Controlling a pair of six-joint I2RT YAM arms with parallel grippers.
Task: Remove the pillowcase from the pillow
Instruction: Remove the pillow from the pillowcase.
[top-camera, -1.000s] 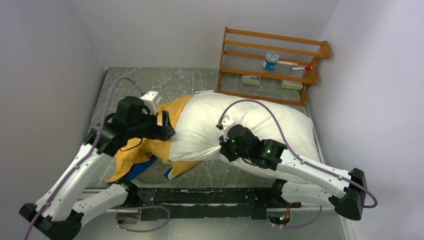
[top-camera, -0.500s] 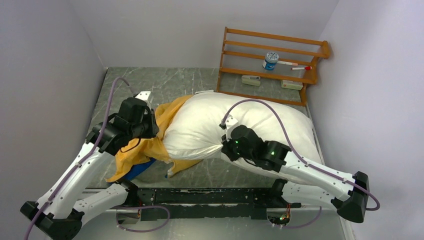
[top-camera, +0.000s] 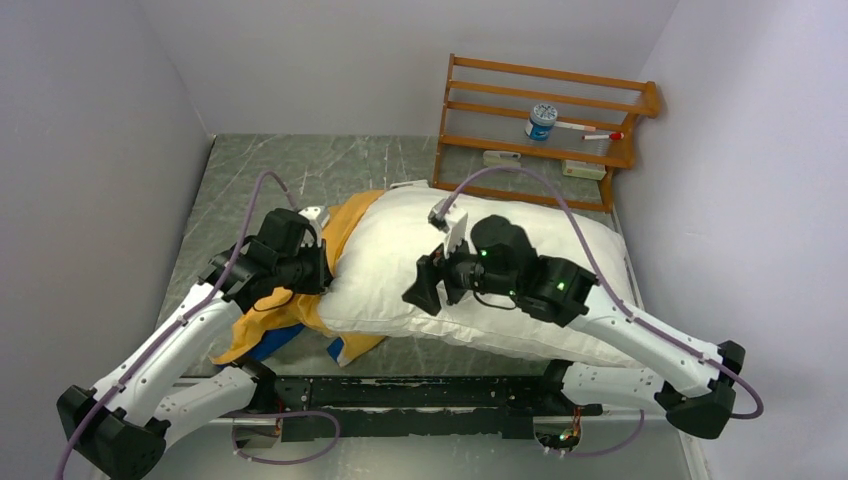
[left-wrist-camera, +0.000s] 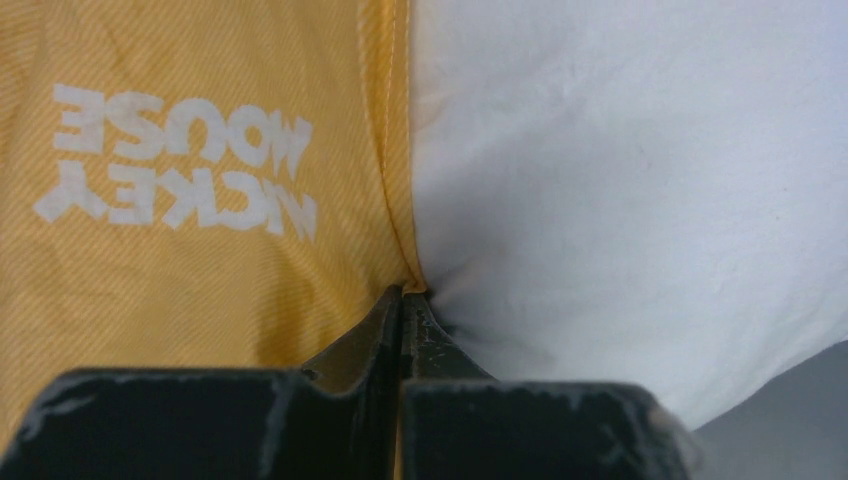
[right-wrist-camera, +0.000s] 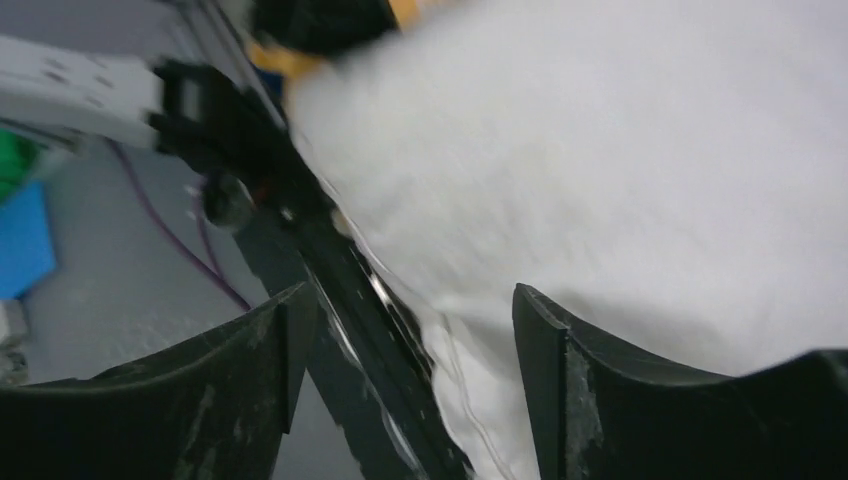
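The plump white pillow (top-camera: 385, 255) lies across the table, its left end still inside the pillowcase (top-camera: 345, 222). The pillowcase is bunched there, orange-yellow side up, with a blue patch (top-camera: 275, 340) near the front edge. My left gripper (top-camera: 325, 272) is shut on the pillowcase hem right where it meets the pillow. The left wrist view shows the orange fabric with white lettering (left-wrist-camera: 200, 150), the pillow (left-wrist-camera: 620, 180) and the closed left gripper (left-wrist-camera: 403, 295) pinching the hem. My right gripper (top-camera: 418, 290) hovers open over the pillow's near side. The open right gripper (right-wrist-camera: 410, 292) holds nothing, with the pillow (right-wrist-camera: 620, 150) beyond it.
A wooden rack (top-camera: 545, 110) stands at the back right with a small jar (top-camera: 541, 121) and a few small items on its shelves. White walls close in on both sides. A black mounting rail (top-camera: 400, 395) runs along the near edge of the marble table (top-camera: 300, 165).
The left gripper closed on the pillowcase hem and shifted toward the near edge. The right gripper let go of the pillow, opened, and rose leftward over it.
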